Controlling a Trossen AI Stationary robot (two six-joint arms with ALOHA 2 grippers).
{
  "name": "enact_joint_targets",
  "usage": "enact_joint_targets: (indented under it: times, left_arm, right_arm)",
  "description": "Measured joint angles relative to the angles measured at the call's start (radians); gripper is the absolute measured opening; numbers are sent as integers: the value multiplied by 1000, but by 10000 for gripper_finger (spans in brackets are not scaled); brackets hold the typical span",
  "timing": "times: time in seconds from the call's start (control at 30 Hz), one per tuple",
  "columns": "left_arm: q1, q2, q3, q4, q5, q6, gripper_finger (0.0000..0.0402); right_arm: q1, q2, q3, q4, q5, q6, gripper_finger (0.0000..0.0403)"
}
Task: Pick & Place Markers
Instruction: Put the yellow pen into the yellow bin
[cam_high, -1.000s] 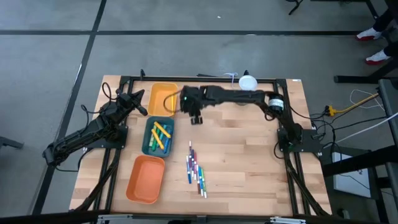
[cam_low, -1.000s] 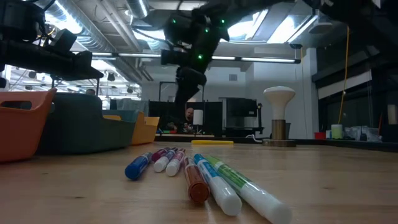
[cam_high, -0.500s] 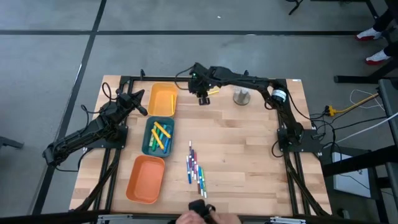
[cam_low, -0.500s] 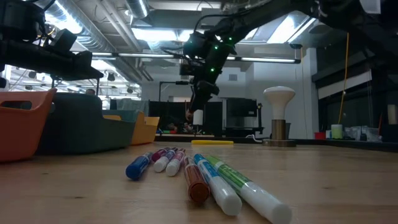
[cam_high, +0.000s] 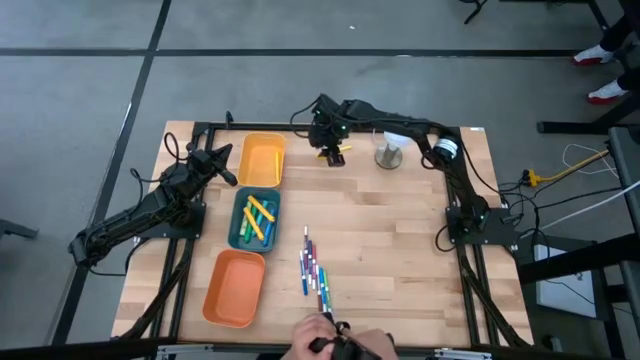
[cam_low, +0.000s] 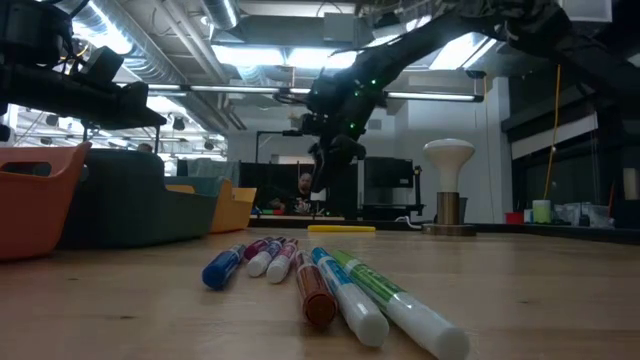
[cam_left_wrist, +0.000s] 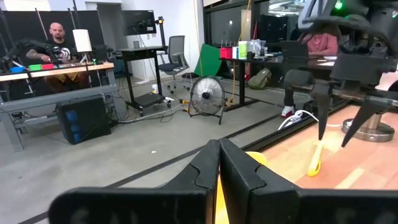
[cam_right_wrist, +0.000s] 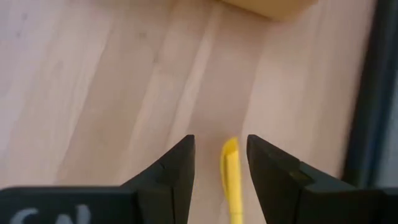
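1. From the high view, we take the teal tray (cam_high: 255, 219) as our landmark. It holds several yellow and green markers (cam_high: 259, 216), with blue ones among them. Toward the table's far edge from it stands the yellow tray (cam_high: 262, 160), and on its near side the orange tray (cam_high: 235, 288); we see a yellow marker in the yellow tray and nothing in the orange one. To the teal tray's right a loose row of markers (cam_high: 314, 270) lies on the wooden table (cam_high: 400, 240). The right gripper (cam_high: 330, 152) hangs beyond the yellow tray's right side, over a lone yellow marker (cam_high: 337, 155). The left gripper (cam_high: 222, 163) waits just left of the yellow tray. A person's hand (cam_high: 320, 338) reaches in at the near edge, below the loose row.

2. In the low view we see the loose markers (cam_low: 330, 285) up close on the table, the teal tray (cam_low: 130, 210) to their left, and the right gripper (cam_low: 318, 180) poised above the yellow marker (cam_low: 342, 229) far behind.

3. In the left wrist view, our left gripper (cam_left_wrist: 217, 163) has its fingers pressed together, well apart from the yellow marker (cam_left_wrist: 315, 163).

4. In the right wrist view, the right gripper (cam_right_wrist: 219, 154) has its fingers spread, with the yellow marker (cam_right_wrist: 231, 177) lying between them; we cannot tell whether they touch it.
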Motion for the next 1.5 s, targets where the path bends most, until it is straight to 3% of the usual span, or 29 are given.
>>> enact_joint_targets:
  times: [0.93,1.17,1.33,1.5]
  left_arm:
    - [0,0,0,0,0,0,6]
    - [0,0,0,0,0,0,8]
    - [0,0,0,0,1,0,10]
    - [0,0,0,0,0,0,7]
  right_arm:
    - [-83,106,0,-50,9,-67,145]
    - [-86,134,0,-63,68,-82,143]
    - [-90,148,4,-67,96,-95,113]
    - [-91,149,3,-65,105,-98,52]
